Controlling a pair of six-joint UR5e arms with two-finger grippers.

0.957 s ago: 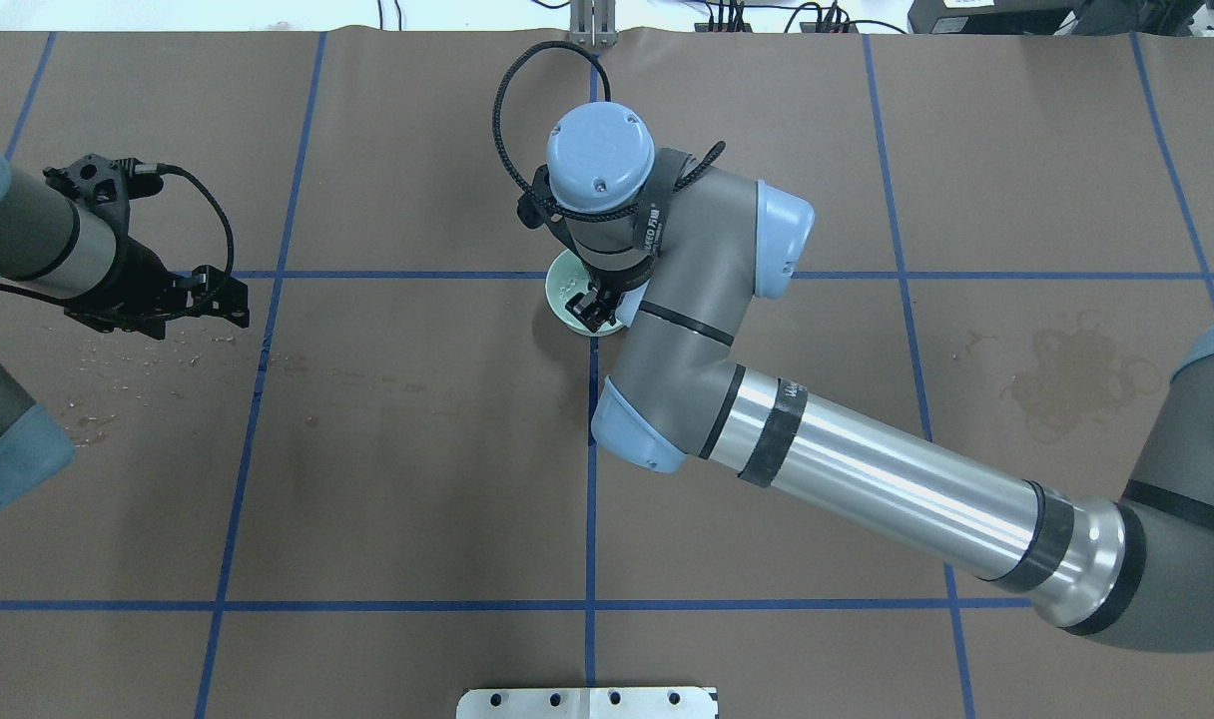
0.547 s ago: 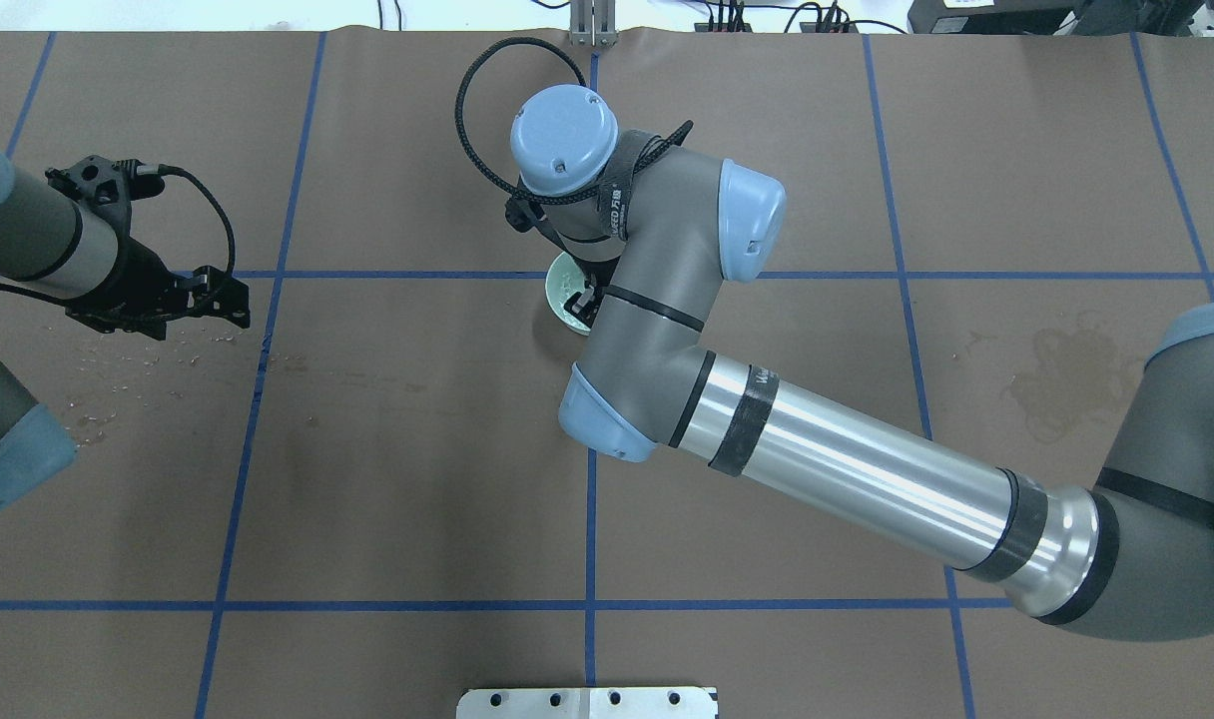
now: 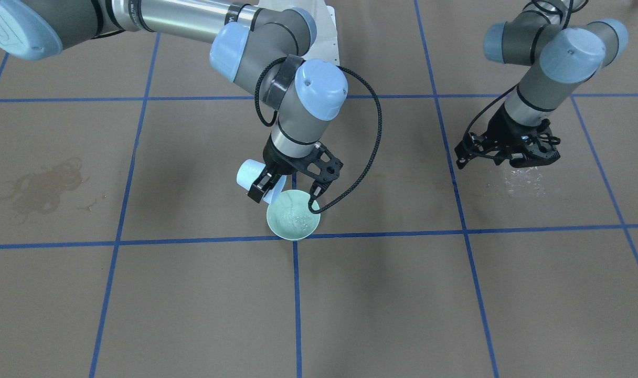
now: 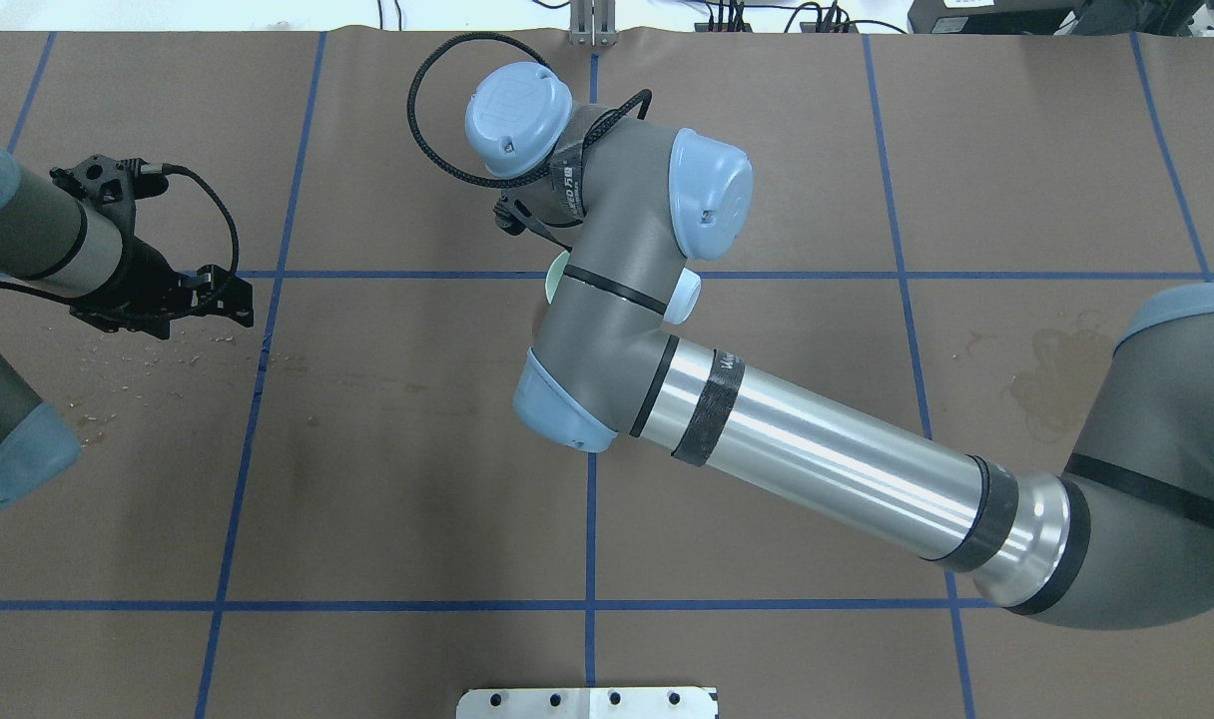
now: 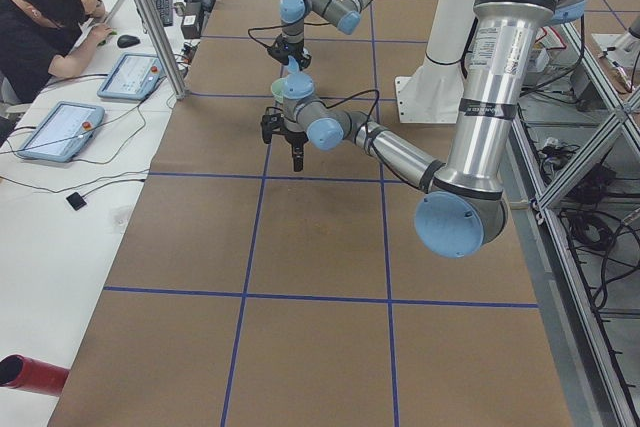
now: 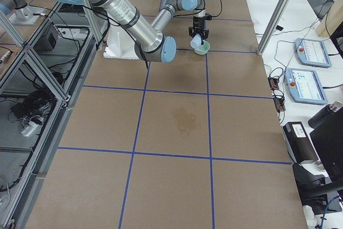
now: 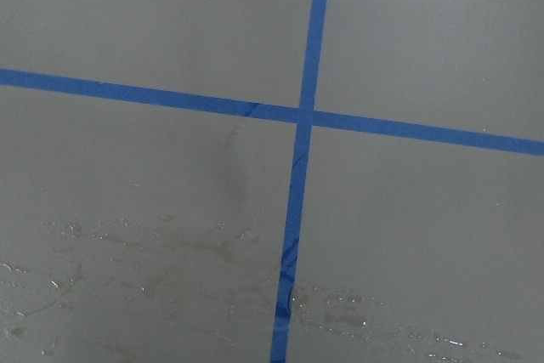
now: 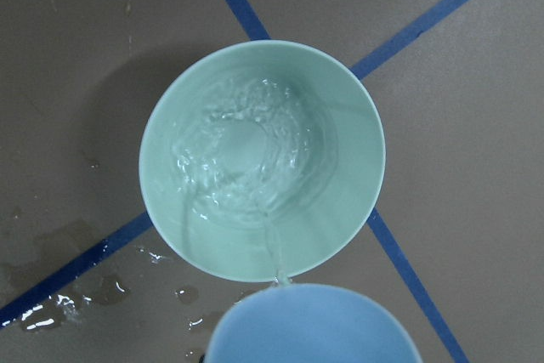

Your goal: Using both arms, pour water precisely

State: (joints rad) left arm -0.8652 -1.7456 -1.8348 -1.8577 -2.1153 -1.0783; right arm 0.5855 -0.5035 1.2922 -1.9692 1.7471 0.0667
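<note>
The right gripper (image 3: pixel 266 185) is clamped on a tilted light blue plastic cup (image 8: pixel 310 325). Just beyond its lip, water (image 8: pixel 246 159) streams into the round mint-green bowl (image 8: pixel 340 210) on the brown paper-covered table (image 3: pixel 140 294). Far off, the left gripper (image 4: pixel 230 303) hovers over wet droplets (image 7: pixel 170 252), its 2 fingers apart and holding nothing.

Glossy bowl (image 8: pixel 350 201), smooth cup (image 8: pixel 310 331), matt paper (image 8: pixel 476 167)

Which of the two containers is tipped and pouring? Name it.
The pale blue plastic cup, held tilted in the right gripper; the mint-green round bowl stands upright, catching the water.
</note>
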